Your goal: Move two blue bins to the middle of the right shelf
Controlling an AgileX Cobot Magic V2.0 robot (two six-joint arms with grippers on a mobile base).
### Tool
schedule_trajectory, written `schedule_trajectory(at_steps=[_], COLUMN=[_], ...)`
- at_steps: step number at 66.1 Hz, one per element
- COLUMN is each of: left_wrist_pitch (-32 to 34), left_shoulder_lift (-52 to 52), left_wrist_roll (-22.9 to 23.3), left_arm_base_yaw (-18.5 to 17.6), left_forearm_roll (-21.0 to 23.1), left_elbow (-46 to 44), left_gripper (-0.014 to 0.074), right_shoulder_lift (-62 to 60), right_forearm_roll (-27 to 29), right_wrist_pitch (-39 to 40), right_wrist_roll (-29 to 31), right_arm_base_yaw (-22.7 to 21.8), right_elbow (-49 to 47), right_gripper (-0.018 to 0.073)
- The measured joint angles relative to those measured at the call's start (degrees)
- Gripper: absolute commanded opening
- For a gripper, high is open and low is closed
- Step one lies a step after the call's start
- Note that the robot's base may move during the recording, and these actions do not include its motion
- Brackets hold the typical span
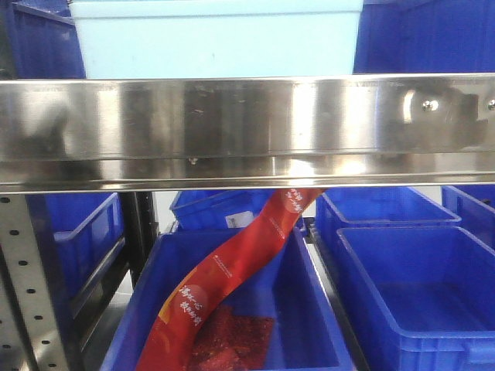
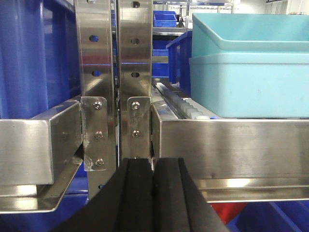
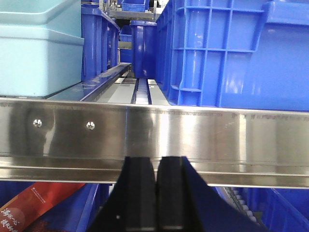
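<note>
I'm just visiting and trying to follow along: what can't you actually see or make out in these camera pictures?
- Front view: the pale light-blue plastic bins are cut off by the top edge, and the shiny steel shelf rail hides their base.
- Front view: the print on the red foil packet is too small to read.
- Left wrist view: the stacked bins run off the right edge.
- Neither arm shows; only the left gripper and right gripper, both shut.

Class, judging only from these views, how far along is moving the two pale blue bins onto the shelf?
Looks done: two nested pale blue bins sit on the steel-railed shelf tier. In hand: nothing; the left gripper and right gripper are shut and empty. Left: apparently nothing but backing away.
</note>
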State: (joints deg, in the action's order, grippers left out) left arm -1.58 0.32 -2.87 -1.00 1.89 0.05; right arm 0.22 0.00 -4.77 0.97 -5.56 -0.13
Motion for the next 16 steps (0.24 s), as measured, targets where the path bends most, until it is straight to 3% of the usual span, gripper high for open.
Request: schedule_trajectory(at_steps=[16], left_wrist_pitch=[0.0], left_shoulder_lift=[0.0], left_wrist_roll=[0.0], left_arm_base_yaw=[0.0], left_forearm_roll=[0.0], left_elbow=[0.0], left_gripper=[-0.0111], right_shoulder_lift=[0.0], right_forearm_roll=[0.0], right_wrist_pitch=[0.0], right_wrist_roll=[0.0], right_arm_base_yaw=[0.0], right_elbow=[0.0], right_gripper=[-0.0163])
